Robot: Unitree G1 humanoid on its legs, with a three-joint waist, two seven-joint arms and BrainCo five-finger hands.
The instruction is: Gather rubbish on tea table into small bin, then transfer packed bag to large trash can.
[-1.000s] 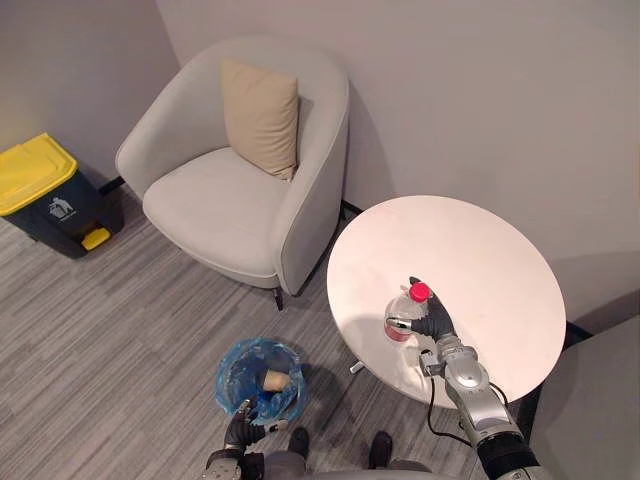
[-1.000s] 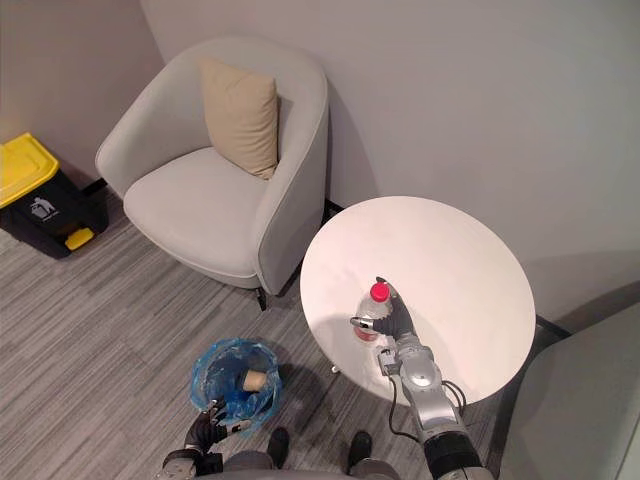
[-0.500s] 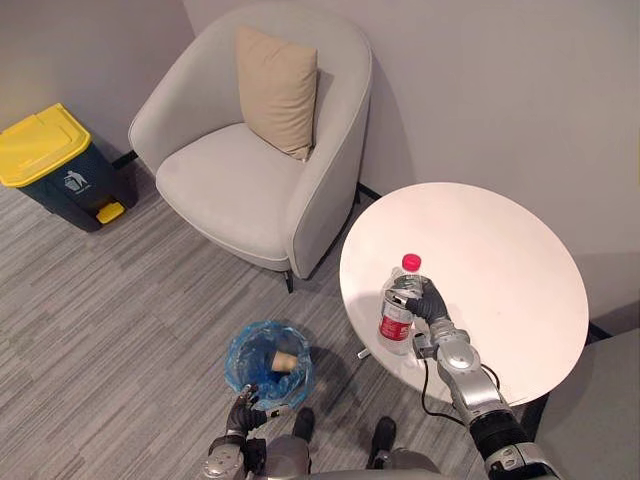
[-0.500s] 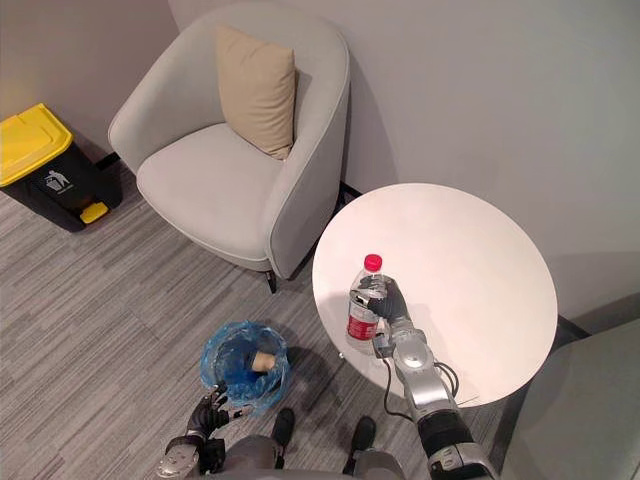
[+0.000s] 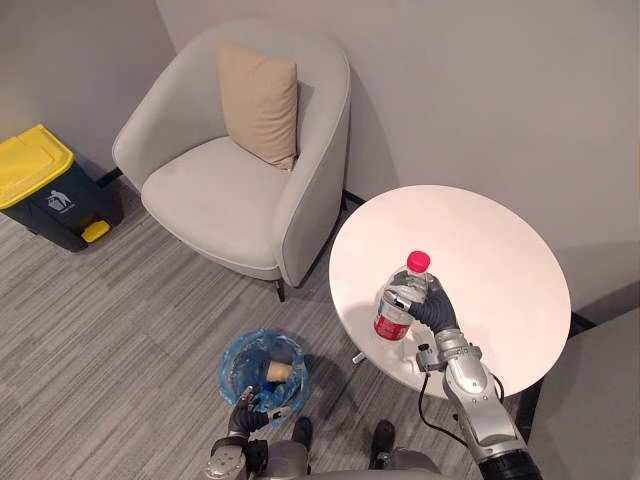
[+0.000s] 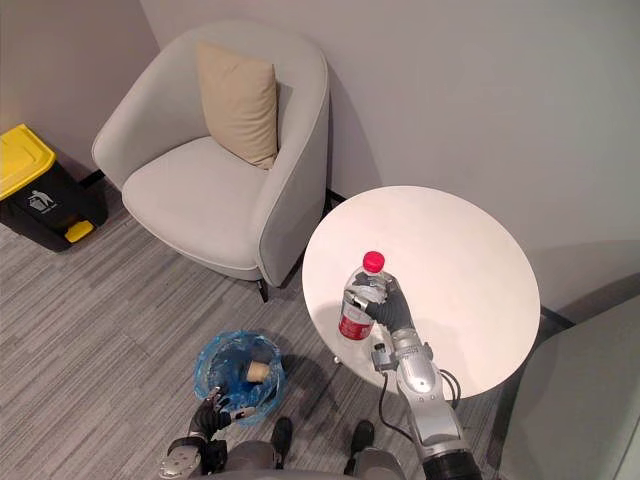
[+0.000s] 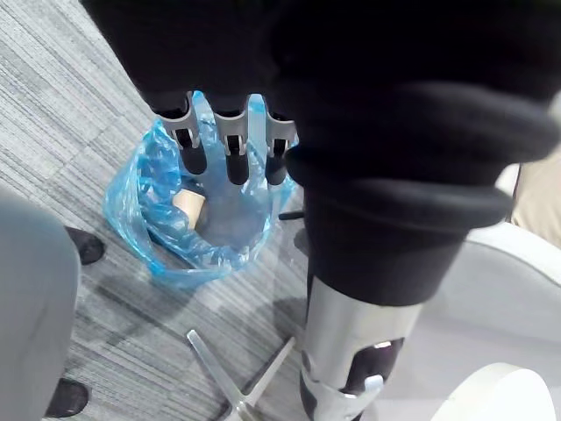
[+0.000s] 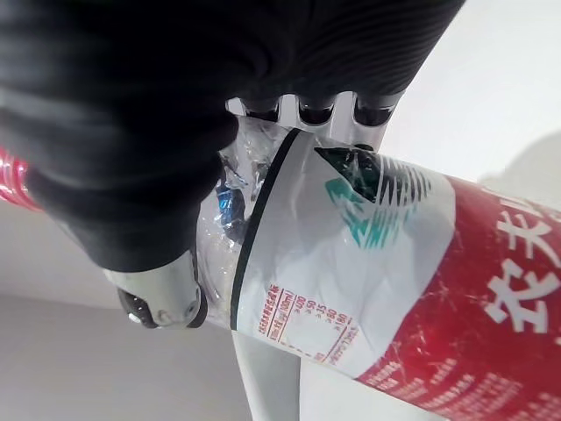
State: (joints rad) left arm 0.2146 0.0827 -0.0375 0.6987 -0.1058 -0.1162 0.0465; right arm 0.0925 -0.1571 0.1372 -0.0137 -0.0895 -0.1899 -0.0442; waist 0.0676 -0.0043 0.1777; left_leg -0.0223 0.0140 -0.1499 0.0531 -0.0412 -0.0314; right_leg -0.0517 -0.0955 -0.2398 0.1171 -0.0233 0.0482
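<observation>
Raised since a second ago, the bottle (image 5: 398,310) now stands upright in our right hand (image 5: 433,306), near the left edge of the round white table (image 5: 500,250).

From the left eye we see grey striped carpet (image 5: 120,320), a plain wall (image 5: 480,90), a pale armchair (image 5: 215,195) with a tan cushion (image 5: 258,103), and a yellow-lidded can (image 5: 35,180) by the far wall. Our left hand (image 5: 245,415) hangs just beside the blue-bagged small bin (image 5: 240,365), which has a tan scrap (image 5: 277,373) inside.

Our left wrist view shows that hand's fingers (image 7: 230,149) straight and slightly spread above the bag.

Our right wrist view shows fingers (image 8: 307,110) and thumb curled round the bottle's white-and-red label, which bears a green mark.
</observation>
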